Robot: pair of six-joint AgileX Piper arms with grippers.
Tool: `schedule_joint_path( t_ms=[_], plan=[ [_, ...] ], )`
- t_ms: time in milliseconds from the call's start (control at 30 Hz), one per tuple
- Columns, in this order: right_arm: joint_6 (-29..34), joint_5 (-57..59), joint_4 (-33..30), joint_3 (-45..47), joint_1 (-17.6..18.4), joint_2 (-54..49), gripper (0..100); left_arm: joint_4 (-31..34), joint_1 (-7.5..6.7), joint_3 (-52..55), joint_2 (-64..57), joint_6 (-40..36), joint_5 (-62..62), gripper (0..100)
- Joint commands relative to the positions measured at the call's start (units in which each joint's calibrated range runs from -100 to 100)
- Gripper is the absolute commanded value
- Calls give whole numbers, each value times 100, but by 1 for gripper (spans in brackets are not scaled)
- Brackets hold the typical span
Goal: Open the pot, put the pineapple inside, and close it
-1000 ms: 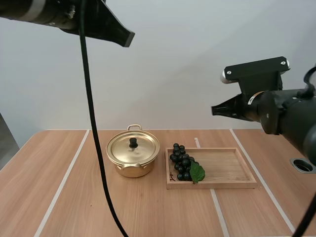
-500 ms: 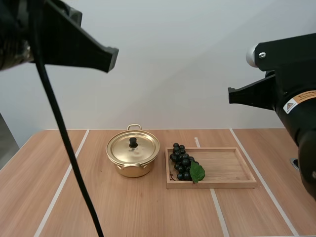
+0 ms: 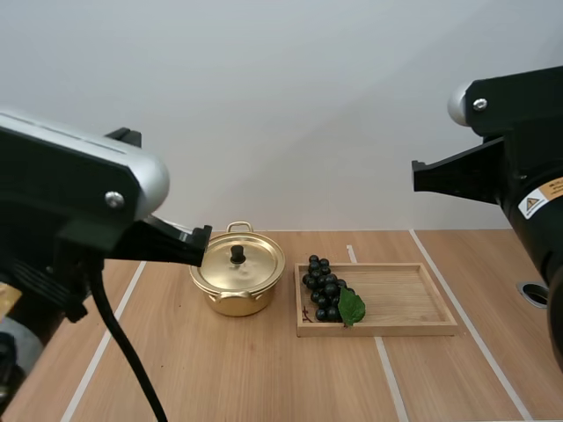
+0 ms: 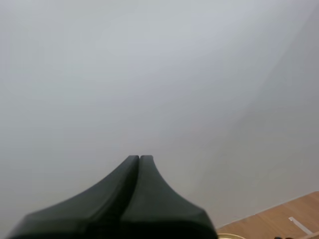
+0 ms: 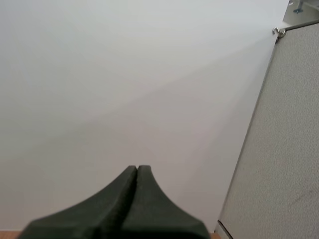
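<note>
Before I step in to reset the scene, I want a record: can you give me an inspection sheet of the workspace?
Surface: wooden table with pale stripes; a round port near its right edge.
Job's things: gold pot with its lid on, just left of the wooden tray. A bunch of grapes with a green leaf lies at the tray's left end; the fruit here is grapes, not a pineapple.
Clutter: nothing seen.
Grippers: left gripper and right gripper both shut on nothing, raised above the table.
Cables: nothing seen on the table.
Surroundings: plain pale wall behind the table.
</note>
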Motion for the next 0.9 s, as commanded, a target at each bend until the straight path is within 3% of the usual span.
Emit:
schedule_joint_path(
  t_ms=[0, 167, 467, 667, 867],
  plan=[
    [-21, -29, 183, -2, -15, -33, 0, 21, 12, 327, -42, -74, -487, 0],
    [-21, -66, 736, -2, 27, 159, 0, 51, 94, 569, -42, -74, -694, 0],
    [-21, 77, 695, -2, 347, 549, 0, 51, 339, 1034, -42, -360, -305, 0],
    [-21, 963, 695, -2, 346, 256, 0, 51, 344, 1234, -42, -410, 67, 0],
    [-67, 1227, 695, -2, 346, -180, 0, 60, 134, 1838, -42, -410, -1162, 0]
  ],
)
